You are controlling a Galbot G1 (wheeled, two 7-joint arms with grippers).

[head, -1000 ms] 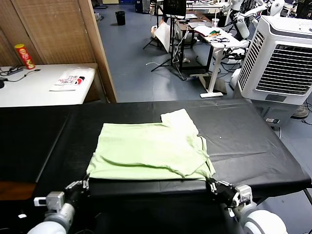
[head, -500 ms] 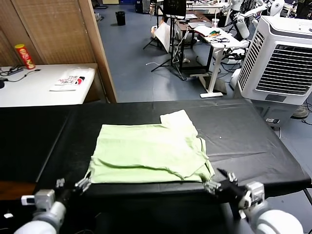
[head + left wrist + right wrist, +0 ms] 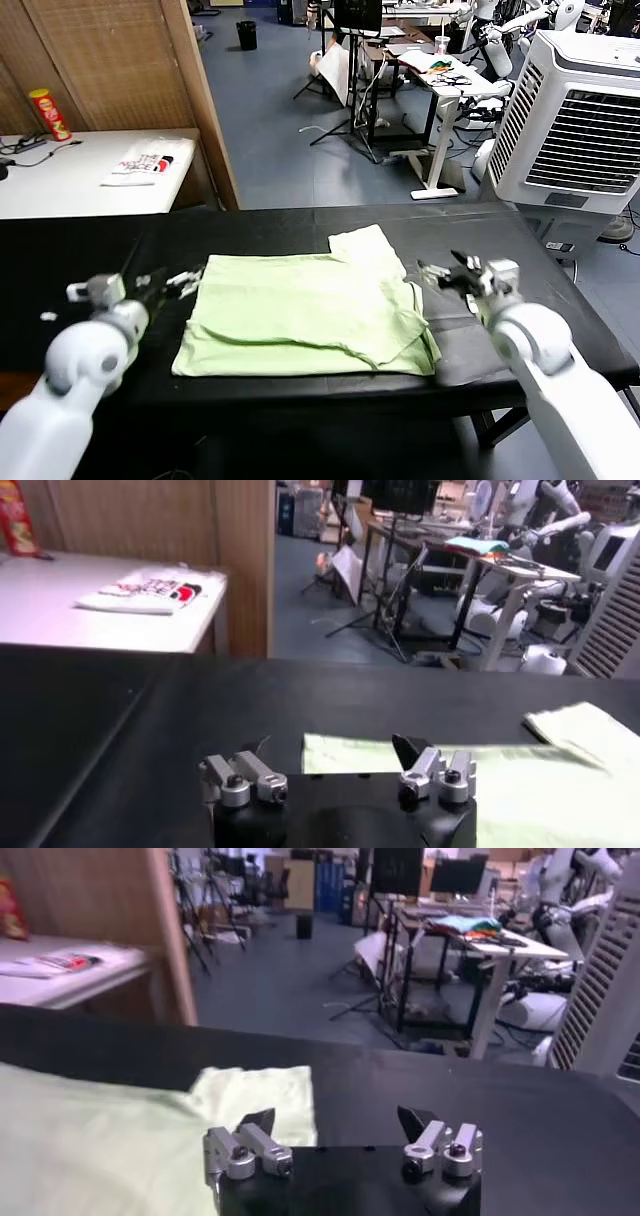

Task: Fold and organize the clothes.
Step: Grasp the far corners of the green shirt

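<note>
The pale green shirt lies part-folded at the black table's near-middle. Left gripper and right gripper flank it, both wide open and empty. Next fold likely needs fresh grasps on the side edges.

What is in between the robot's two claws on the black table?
The light-green shirt lies between the open left tool and the open right tool, as the head view shows.
</note>
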